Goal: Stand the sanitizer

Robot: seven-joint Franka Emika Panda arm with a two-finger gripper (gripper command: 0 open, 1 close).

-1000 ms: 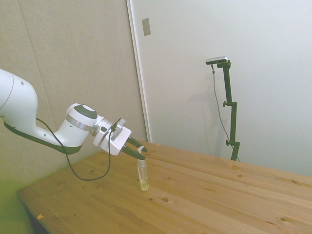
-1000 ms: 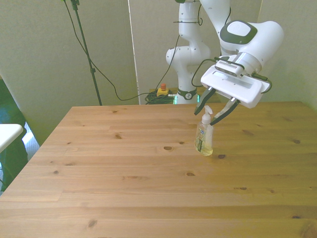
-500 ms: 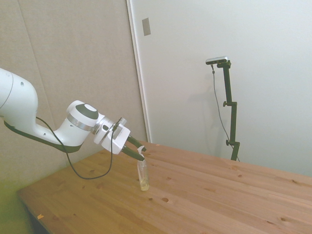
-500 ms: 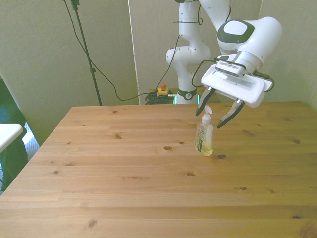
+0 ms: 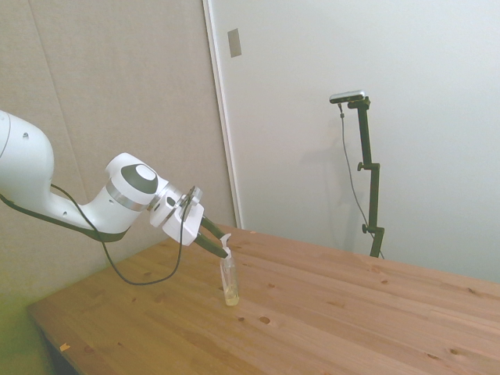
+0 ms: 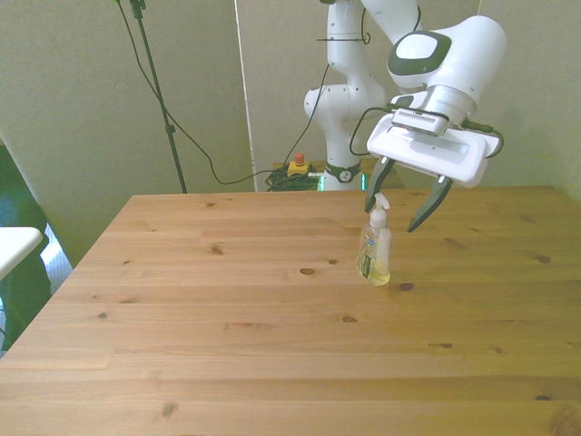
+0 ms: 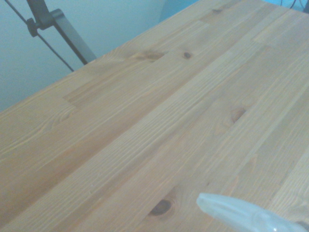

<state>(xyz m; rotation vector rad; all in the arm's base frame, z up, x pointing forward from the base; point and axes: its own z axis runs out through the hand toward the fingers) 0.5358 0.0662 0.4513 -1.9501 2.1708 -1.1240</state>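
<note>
A knotty pine table [image 6: 227,354] fills the foreground. At twelve o'clock stand pale beige walls [image 6: 82,91]; a white door [image 5: 351,117] with a small grey plate [image 5: 234,42] at eleven o'clock. Light is soft, even.

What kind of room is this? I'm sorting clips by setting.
Probably a robotics lab or test room: a bare wooden table holding only the upright sanitizer, the open end effector above it, plain walls and loose cables behind.

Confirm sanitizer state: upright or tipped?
Upright. The sanitizer stands on its base on the table, nozzle up; the open gripper is clear of it.
</note>
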